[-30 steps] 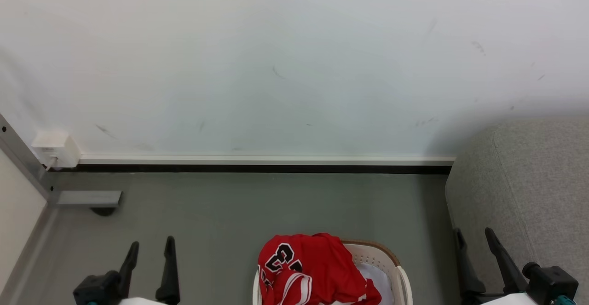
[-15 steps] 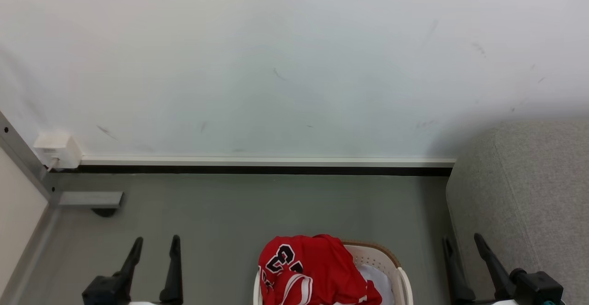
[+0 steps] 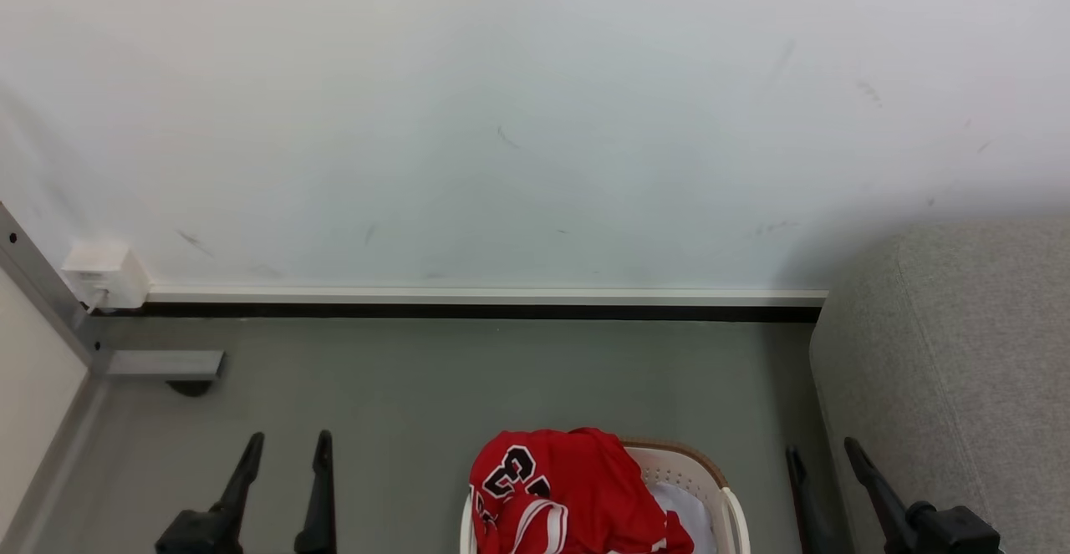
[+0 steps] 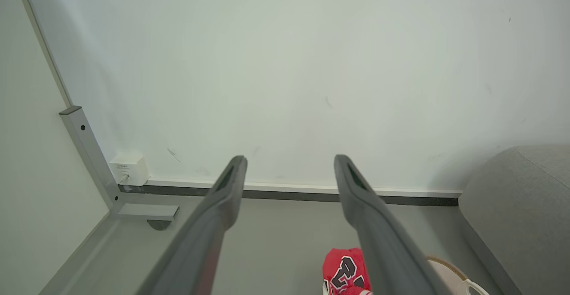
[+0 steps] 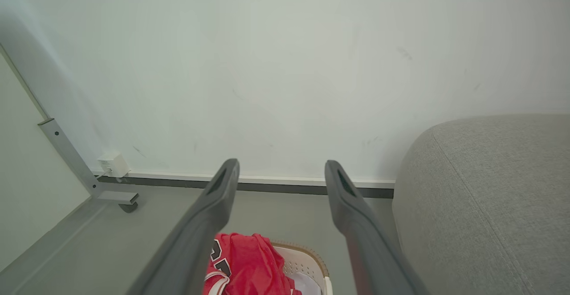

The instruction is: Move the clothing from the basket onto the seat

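BASKET FULL, SEAT BARE: A heap of red clothing (image 3: pixel 568 491), a numbered jersey on top and a white-striped piece below it, sits piled in the basket (image 3: pixel 679 462) on the grey floor (image 3: pixel 460 378). It bulges over the rim on the robot's left, with a patch of white liner (image 3: pixel 681 505) showing beside it. The robot faces a scuffed white wall (image 3: pixel 535 119).

Its left gripper (image 3: pixel 289 439) hovers over the floor to the left of the basket, apart from it, its two dark fingers spread wide with nothing between them. The right gripper (image 3: pixel 821 447) hangs between the basket and the seat (image 3: pixel 961 353), fingers likewise parted and empty. It is close to the seat's rounded front, though whether it brushes the fabric cannot be told.

The seat, a big grey upholstered block against the wall on the robot's right, carries no garment on the part in view.

By the look of it, the job has barely begun. No clothing is lifted and neither gripper touches cloth. Everything is left to do: reach down into the basket, take hold of a garment, carry it right and lay it on the seat. How many pieces lie under the jersey cannot be told.
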{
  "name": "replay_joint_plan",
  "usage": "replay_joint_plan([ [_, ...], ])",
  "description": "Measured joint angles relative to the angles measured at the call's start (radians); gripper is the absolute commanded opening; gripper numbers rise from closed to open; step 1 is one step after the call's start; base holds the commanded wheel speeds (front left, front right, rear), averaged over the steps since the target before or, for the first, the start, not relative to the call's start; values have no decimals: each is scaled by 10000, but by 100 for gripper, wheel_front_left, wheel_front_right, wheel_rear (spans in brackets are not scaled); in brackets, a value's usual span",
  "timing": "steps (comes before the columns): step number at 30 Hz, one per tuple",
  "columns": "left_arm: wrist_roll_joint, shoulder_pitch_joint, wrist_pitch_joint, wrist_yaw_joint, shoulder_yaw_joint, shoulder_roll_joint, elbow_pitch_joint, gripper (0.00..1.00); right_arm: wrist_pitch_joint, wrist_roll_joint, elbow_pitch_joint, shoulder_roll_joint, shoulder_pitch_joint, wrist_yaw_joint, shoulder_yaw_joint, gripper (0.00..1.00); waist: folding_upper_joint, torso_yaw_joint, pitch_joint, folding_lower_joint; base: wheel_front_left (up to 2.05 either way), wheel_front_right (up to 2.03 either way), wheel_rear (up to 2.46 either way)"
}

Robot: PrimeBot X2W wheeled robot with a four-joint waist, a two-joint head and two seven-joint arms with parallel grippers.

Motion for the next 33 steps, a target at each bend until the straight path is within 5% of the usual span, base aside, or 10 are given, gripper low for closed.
replay_joint_plan([
  [20,1026,30,-201,-422,403,-332,86,100,-196,-174,-19,-19,-58,0,59,100,0,-301,390,0,0,0,0],
  [33,1480,-2169,-201,-1252,-556,-445,700,100,-198,-44,-828,-23,-1383,-2,-418,100,0,-660,2430,2,0,0,0],
])
